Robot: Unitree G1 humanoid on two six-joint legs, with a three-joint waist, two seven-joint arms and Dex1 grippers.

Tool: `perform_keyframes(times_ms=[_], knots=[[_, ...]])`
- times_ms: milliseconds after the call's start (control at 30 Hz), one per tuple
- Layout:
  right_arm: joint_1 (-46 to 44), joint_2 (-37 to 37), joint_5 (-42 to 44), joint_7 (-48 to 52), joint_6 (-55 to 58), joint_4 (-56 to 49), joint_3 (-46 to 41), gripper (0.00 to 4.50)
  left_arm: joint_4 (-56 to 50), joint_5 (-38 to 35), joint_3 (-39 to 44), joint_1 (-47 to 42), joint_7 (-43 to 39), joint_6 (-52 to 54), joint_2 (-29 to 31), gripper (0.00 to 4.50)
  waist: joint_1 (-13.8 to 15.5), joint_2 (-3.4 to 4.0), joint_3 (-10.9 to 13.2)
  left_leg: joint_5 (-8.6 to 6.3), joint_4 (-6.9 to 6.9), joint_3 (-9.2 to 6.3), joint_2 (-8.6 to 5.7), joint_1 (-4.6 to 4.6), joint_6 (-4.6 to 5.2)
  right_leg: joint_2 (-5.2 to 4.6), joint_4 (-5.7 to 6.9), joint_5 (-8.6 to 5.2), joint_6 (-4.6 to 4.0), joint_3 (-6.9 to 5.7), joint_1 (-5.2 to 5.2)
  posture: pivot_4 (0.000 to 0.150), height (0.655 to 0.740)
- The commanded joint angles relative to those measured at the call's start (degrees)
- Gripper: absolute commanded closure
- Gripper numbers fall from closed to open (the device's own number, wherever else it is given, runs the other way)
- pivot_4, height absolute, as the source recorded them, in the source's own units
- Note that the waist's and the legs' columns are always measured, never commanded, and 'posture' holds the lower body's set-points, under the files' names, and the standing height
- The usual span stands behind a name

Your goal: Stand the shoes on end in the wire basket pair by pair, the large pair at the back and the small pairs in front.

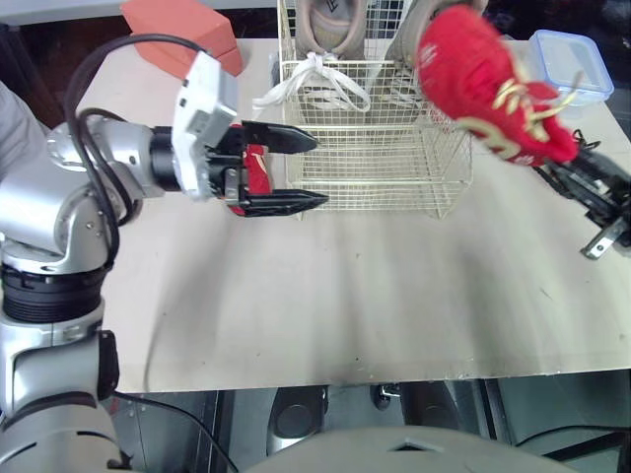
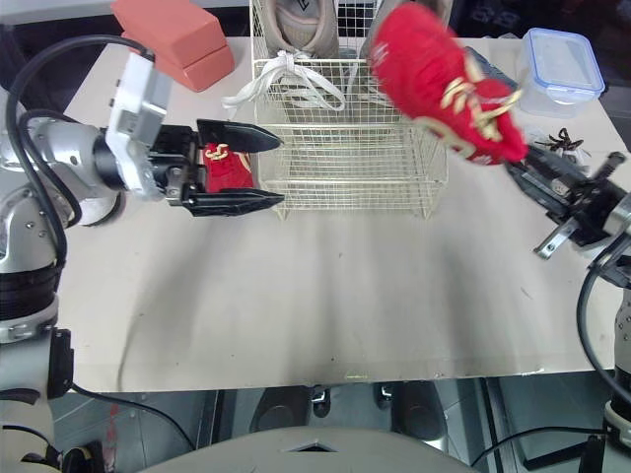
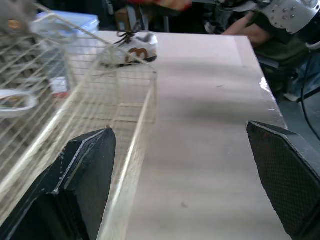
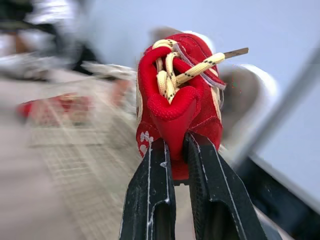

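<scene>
The table (image 1: 345, 296) carries a wire basket (image 1: 385, 168) at 12 o'clock. A large grey pair of shoes (image 1: 330, 25) stands on end along the basket's back wall, its white laces spilling over the front. A salmon box (image 1: 182, 30) sits at 11 o'clock and a clear plastic tub (image 1: 570, 64) at 1 o'clock.

The right gripper (image 4: 174, 145) is clamped on the rim of a red shoe (image 1: 488, 84), holding it in the air over the basket's right side.

The left gripper (image 1: 317, 170), fingers spread wide and empty, hovers at the basket's front-left corner, about 10 o'clock. A second red shoe (image 2: 225, 166) is just beside that corner. A small white shoe (image 3: 131, 49) lies near the tub.
</scene>
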Motion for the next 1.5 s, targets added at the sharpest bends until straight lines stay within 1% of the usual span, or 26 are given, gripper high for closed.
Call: perform_keyframes(times_ms=[33,100,167,233,367,467,567,667,933,1033,1067,1100,1200,1233,1267,1300,1333,1367,1400,1433,1467,1500], knots=[[-4.0,-3.8,-2.2,9.5,-9.0,-0.2,5.2,4.47,1.6,0.7,2.4,-2.2,-2.3,-1.9,2.0,0.0,0.0,0.01,0.0,0.0,0.0,0.0,0.0,0.0,0.0,0.02,-0.01,0.0,0.0,0.0,-0.01,0.15,0.686],[-7.1,-6.0,-3.6,15.2,-13.0,2.0,9.5,4.47,0.9,-1.3,2.8,-2.7,-2.5,-0.4,1.5,0.0,0.0,0.01,0.0,0.0,-0.02,0.0,0.0,-0.01,0.01,0.03,-0.06,0.0,0.0,-0.01,-0.01,0.15,0.686],[-10.8,-7.2,-5.4,19.1,-16.9,5.3,13.0,4.47,-0.9,-4.0,2.8,-2.7,-2.5,2.1,0.6,0.0,0.0,0.0,0.0,0.0,-0.02,-0.01,0.02,-0.05,0.0,0.04,-0.13,0.0,0.0,-0.02,0.0,0.15,0.686],[-14.0,-7.5,-6.6,21.8,-20.6,8.3,15.6,4.47,-2.6,-5.1,2.2,-2.1,-3.2,3.2,0.7,0.0,0.0,-0.01,0.0,0.0,-0.02,0.01,0.03,-0.06,0.0,0.03,-0.17,0.01,0.01,-0.01,0.01,0.15,0.686],[-21.7,-7.5,-11.2,25.6,-30.1,14.2,21.3,4.47,-4.9,-1.1,-1.5,-0.4,-3.8,2.5,2.1,0.0,0.0,0.0,0.0,0.01,-0.03,0.0,0.03,-0.08,-0.01,0.03,-0.19,0.01,0.0,-0.03,0.01,0.15,0.686],[-26.1,-7.0,-13.0,27.3,-36.3,18.5,25.0,4.47,-7.2,0.6,-5.2,0.3,-3.5,4.6,3.1,0.0,0.0,0.02,0.1,0.01,-0.05,0.01,0.03,-0.06,-0.02,0.07,-0.2,0.01,0.0,-0.04,0.01,0.15,0.686],[-30.2,-6.1,-14.0,27.6,-41.9,22.8,28.2,4.47,-7.9,3.4,-8.8,0.3,-4.8,4.3,4.2,0.0,0.0,0.04,0.1,0.01,-0.05,0.05,0.03,-0.06,-0.02,0.06,-0.2,0.01,0.0,-0.01,0.0,0.15,0.686],[-33.8,-5.2,-14.2,26.2,-44.8,24.5,30.4,4.47,-5.6,7.1,-11.3,-1.3,-4.4,2.0,3.0,0.0,0.0,0.07,0.1,0.01,-0.04,0.06,0.02,-0.06,-0.02,0.06,-0.19,0.02,-0.01,-0.01,0.0,0.15,0.686],[-36.6,-5.2,-14.2,22.9,-47.4,24.9,33.4,4.47,-4.1,10.2,-14.2,-0.7,-7.5,-0.5,1.6,0.0,0.0,0.08,0.1,0.01,-0.03,0.09,0.04,-0.08,-0.02,0.0,-0.19,0.09,-0.14,-0.03,0.0,0.15,0.686],[-37.3,-5.1,-14.5,21.7,-47.5,25.2,33.8,4.47,-4.5,9.1,-14.1,-0.2,-10.0,-0.1,2.0,0.0,0.0,0.09,0.1,0.01,-0.02,0.08,0.04,-0.08,-0.02,0.01,-0.17,0.09,-0.14,-0.04,-0.01,0.15,0.686],[-37.4,-5.2,-14.5,21.6,-47.6,25.4,34.0,4.5,-4.4,8.9,-13.9,-0.2,-10.2,0.0,1.6,0.51,0.0,0.1,0.1,0.01,-0.02,0.08,0.05,-0.08,-0.02,0.01,-0.16,0.09,-0.13,-0.04,-0.01,0.15,0.686],[-37.5,-5.3,-14.5,21.4,-47.8,25.6,34.2,4.5,-4.3,9.0,-13.8,0.0,-10.4,-0.1,1.5,0.73,0.0,0.11,0.1,0.01,-0.02,0.09,0.05,-0.07,-0.02,0.01,-0.16,0.08,-0.13,-0.03,-0.01,0.15,0.686],[-37.7,-5.3,-14.5,20.8,-48.2,26.0,34.5,4.5,-4.3,9.6,-13.7,0.7,-11.1,-0.7,1.4,2.14,0.0,0.11,0.1,0.02,-0.02,0.08,0.05,-0.06,-0.02,0.02,-0.15,0.07,-0.11,-0.03,-0.01,0.15,0.686],[-37.8,-5.3,-14.6,20.4,-48.4,26.1,34.4,4.5,-4.3,9.6,-13.6,0.9,-11.0,-0.8,1.3,2.5,0.0,0.12,0.1,0.01,-0.02,0.08,0.06,-0.06,-0.02,0.02,-0.15,0.07,-0.12,-0.03,-0.01,0.15,0.686],[-38.1,-5.2,-14.6,20.0,-48.6,26.3,34.4,3.93,-4.5,9.3,-13.3,1.3,-10.8,-0.9,1.0,3.09,0.0,0.12,0.1,0.01,-0.02,0.09,0.06,-0.07,-0.02,0.01,-0.15,0.08,-0.13,-0.02,-0.01,0.15,0.686],[-38.3,-5.2,-14.7,19.7,-48.7,26.5,34.3,3.79,-4.6,9.1,-13.0,1.6,-10.7,-0.9,0.8,3.32,0.0,0.12,0.1,0.02,-0.02,0.09,0.06,-0.07,-0.02,0.01,-0.15,0.08,-0.13,-0.02,-0.01,0.15,0.686],[-38.2,-5.3,-14.6,19.1,-48.4,26.7,34.2,3.52,-4.7,8.9,-12.5,1.9,-10.1,-0.9,0.2,3.68,0.0,0.13,0.1,0.01,-0.02,0.09,0.06,-0.07,-0.02,0.01,-0.15,0.08,-0.12,-0.02,-0.01,0.15,0.686],[-37.9,-5.4,-14.3,18.5,-47.3,26.8,33.9,3.09,-4.7,8.7,-11.9,2.2,-9.4,-1.1,-0.4,3.89,0.0,0.13,0.1,0.01,-0.02,0.1,0.07,-0.06,-0.02,0.0,-0.14,0.08,-0.13,-0.01,-0.01,0.15,0.686],[-37.6,-5.5,-14.0,17.9,-46.5,26.9,33.7,2.48,-4.7,8.7,-11.5,2.3,-9.0,-1.3,-0.9,3.97,0.0,0.13,0.1,0.01,0.0,0.08,0.07,-0.07,-0.02,0.0,-0.14,0.08,-0.13,-0.03,-0.01,0.15,0.686],[-37.3,-5.6,-13.6,17.2,-45.3,26.8,33.4,2.1,-4.7,8.7,-11.1,2.5,-8.6,-1.4,-1.3,3.97,0.0,0.13,0.1,0.01,0.01,0.09,0.07,-0.07,-0.02,0.0,-0.13,0.08,-0.13,-0.02,-0.01,0.15,0.686],[-35.2,-5.5,-10.6,14.2,-38.2,25.3,32.1,1.48,-4.4,7.2,-9.6,3.1,-7.3,-0.7,-2.7,3.97,0.1,0.13,0.1,0.01,0.02,0.08,0.07,-0.08,-0.02,-0.01,-0.13,0.08,-0.13,-0.03,-0.01,0.15,0.686],[-32.8,-6.3,-8.5,11.6,-31.0,23.9,30.9,1.15,-4.4,6.3,-8.0,4.3,-5.8,-0.9,-4.1,3.97,0.1,0.12,0.1,0.01,0.01,0.06,0.07,-0.08,-0.02,-0.02,-0.13,0.1,-0.15,-0.03,0.0,0.15,0.686]])
